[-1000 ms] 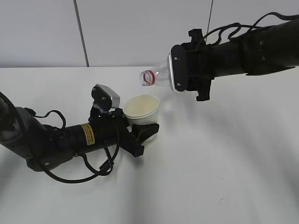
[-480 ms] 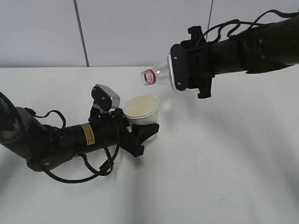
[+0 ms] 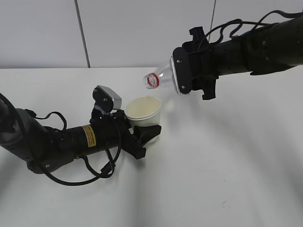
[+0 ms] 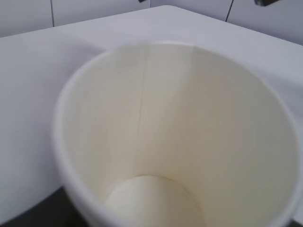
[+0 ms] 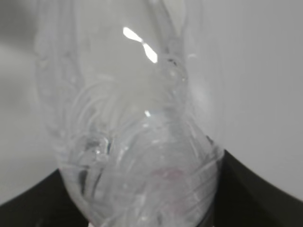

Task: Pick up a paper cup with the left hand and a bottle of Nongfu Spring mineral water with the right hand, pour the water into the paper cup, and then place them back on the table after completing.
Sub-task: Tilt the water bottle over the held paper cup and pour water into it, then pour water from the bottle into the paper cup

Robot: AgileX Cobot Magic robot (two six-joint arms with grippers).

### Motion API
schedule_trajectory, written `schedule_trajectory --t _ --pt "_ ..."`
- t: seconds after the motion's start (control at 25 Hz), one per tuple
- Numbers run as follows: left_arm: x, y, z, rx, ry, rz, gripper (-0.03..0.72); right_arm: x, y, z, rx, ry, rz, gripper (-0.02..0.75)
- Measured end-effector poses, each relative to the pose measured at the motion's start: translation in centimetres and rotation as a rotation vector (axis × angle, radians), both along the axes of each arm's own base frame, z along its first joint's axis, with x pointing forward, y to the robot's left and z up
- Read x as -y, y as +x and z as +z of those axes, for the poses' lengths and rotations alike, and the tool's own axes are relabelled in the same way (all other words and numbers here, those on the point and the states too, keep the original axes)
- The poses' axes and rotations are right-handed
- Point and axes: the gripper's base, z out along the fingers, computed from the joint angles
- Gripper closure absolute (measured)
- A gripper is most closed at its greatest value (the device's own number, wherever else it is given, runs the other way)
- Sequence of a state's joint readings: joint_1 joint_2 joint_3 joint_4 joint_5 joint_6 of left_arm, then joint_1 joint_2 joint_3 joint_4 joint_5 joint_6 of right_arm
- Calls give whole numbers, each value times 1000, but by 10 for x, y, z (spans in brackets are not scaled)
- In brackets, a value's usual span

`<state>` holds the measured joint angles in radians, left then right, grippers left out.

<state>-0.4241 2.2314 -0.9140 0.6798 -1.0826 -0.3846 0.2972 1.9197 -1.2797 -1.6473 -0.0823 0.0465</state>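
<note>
Two arms meet above the white table (image 3: 227,170): the left hand (image 3: 144,135) clamps an upright paper cup (image 3: 143,111), the right hand (image 3: 182,75) pinches a tilted bottle (image 3: 158,78), whose mouth should sit squarely over the rim before tipping slowly.

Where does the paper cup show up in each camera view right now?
Exterior: paper cup left of centre, held at the left gripper.
Left wrist: it fills the frame, seen from above.
Right wrist: not in view; only the bottle.
Shared landmark: the white table.
</note>
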Motion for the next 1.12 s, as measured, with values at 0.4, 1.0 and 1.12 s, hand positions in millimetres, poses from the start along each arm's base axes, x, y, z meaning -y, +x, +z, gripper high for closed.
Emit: schedule_trajectory --t 0.4,1.0,1.12 --pt "0 0 0 -1 2 1 306 1 0 0 13 -37 6 265" --pt "0 0 -1 -4 8 2 306 1 0 0 22 -63 14 265" --pt "0 0 -1 -5 9 2 306 -1 0 0 30 -81 15 265"
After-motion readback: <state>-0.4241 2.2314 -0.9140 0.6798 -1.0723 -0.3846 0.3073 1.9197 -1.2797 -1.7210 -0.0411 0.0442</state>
